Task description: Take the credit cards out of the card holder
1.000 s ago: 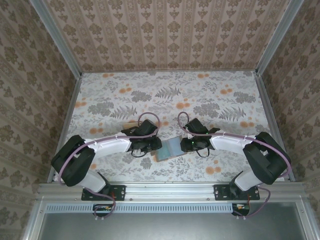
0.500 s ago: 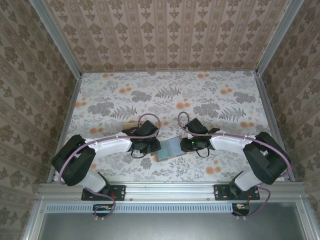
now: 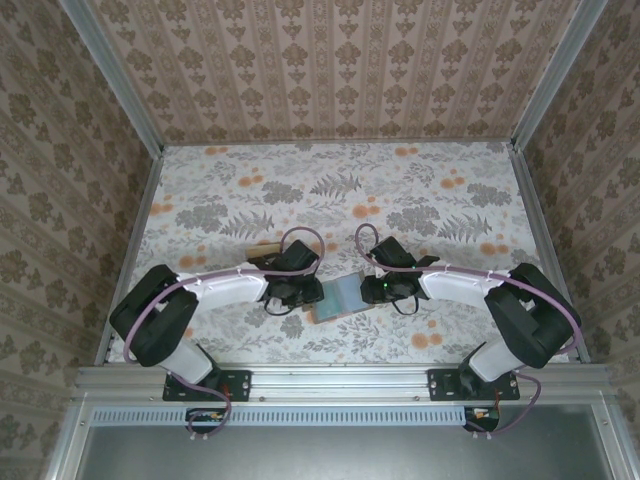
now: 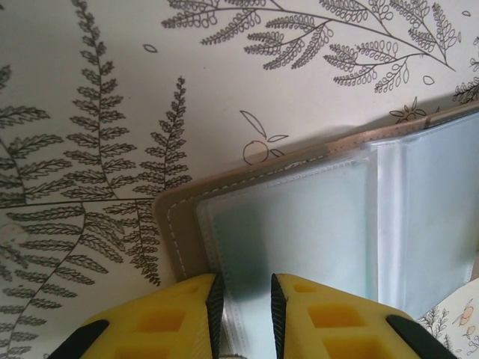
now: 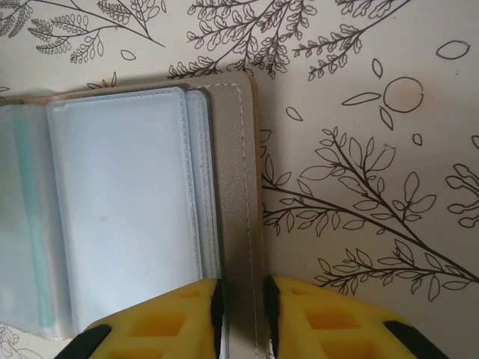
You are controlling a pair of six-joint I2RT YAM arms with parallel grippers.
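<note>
Two arms: they meet low over the middle of the flowery table (image 3: pixel 400 190), one at each end of the card holder (image 3: pixel 338 297).
Card holder: it lies open and flat on the table between the two arms, pale blue inside up, with a tan edge all round.
Left gripper (image 4: pixel 243 303): the yellow fingers are almost together, with only a thin gap. The edge of a clear pocket (image 4: pixel 299 224) sits in that gap, but it is not pinched.
Right gripper (image 5: pixel 243 307): it is almost closed too. The tan flap at the other end of the holder runs down between its fingers, but it is not held there.
Credit cards: I cannot see a card for sure inside the pockets (image 5: pixel 120 202), which look foggy and pale. A thin teal stripe (image 5: pixel 30 224) shows in the far pocket.
Tan thing (image 3: pixel 263 247): something flat and tan peeks out just behind the left arm. It may be a card, but most of it is hidden.
Step now: my guess is that the arms are getting set to hold the holder open and flat so a card can be pulled out.
What could go wrong: the left fingers may grip only soft, slippery plastic, so a pull could make the pocket slide free or stretch.
Another risk: if one arm pulls harder than the other, the whole holder could drag across the table or fold shut.
One more risk: a card may stick tight in its pocket, and then the holder would lift up with it.
</note>
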